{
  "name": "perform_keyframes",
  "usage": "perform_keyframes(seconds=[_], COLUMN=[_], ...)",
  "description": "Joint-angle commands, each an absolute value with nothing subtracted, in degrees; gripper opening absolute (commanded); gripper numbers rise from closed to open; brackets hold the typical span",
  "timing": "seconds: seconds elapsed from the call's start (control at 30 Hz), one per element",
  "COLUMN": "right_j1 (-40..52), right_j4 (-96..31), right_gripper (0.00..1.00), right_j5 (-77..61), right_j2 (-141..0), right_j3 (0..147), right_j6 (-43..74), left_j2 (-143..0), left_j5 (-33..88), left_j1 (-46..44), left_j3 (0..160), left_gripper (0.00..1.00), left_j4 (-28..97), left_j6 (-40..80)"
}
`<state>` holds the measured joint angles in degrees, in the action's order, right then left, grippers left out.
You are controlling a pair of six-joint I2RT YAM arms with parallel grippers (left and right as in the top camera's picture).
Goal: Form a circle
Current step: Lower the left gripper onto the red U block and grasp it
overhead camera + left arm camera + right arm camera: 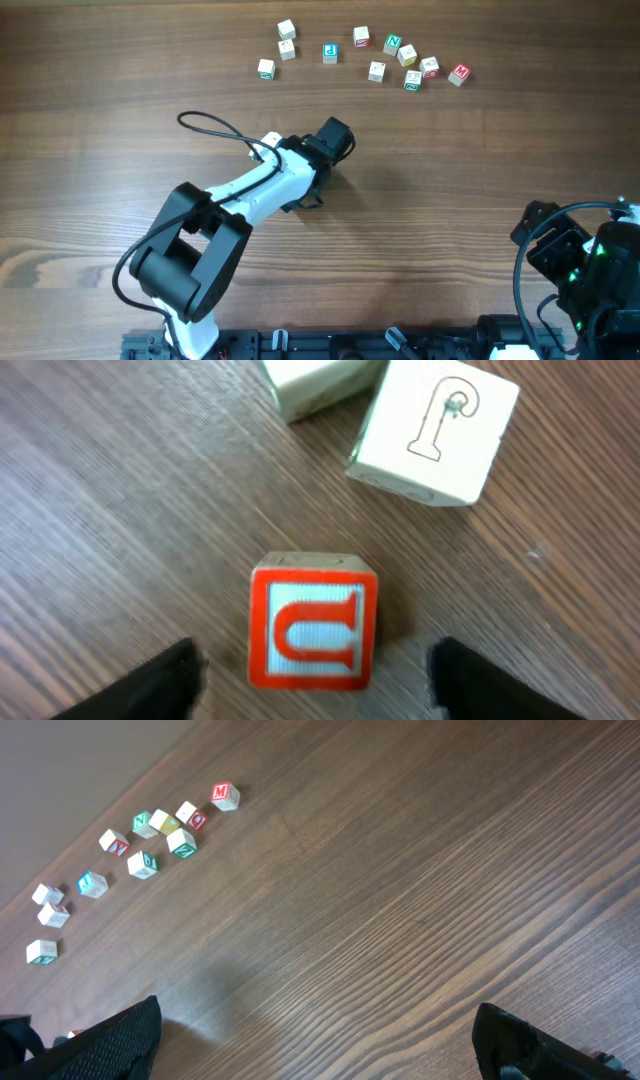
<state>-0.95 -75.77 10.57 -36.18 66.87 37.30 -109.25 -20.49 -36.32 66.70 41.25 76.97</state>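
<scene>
I see a brown wood-grain tabletop (450,200). Near right, my right hand (315,1040) hangs over bare wood with its fingers wide apart. Toward the middle left, my left hand (315,653) points down, its fingers apart on either side of a red-printed cube (313,625), with a gap on each side. That cube is the nearest of a tight cluster (420,440) of three pale cubes, no ring. Scattered letter cubes (376,71) lie farther back, well apart from it.
</scene>
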Motion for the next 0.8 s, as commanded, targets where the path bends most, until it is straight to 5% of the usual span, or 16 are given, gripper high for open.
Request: perform_keyframes(seconds=[0.0,0.67,0.77], right_j1=[-0.84,-0.84,-0.84], right_j4=[-75.75,-75.75,-75.75], right_gripper=[1.00,1.00,1.00], right_j5=[10.94,10.94,10.94], right_j2=[-35.88,-35.88,-35.88], right_j3=[66.92,66.92,66.92], right_j6=[37.69,37.71,37.69], left_j2=[-109.93,-109.95,-109.95], left_j5=[-19.70,-18.81,-17.76], left_j1=[-35.62,-33.98,-33.85], left_j3=[65.41,65.41,65.41], left_gripper=[0.59,0.57,0.50], left_j4=[40.99,39.33,38.35], left_j6=[76.93,72.20,70.70])
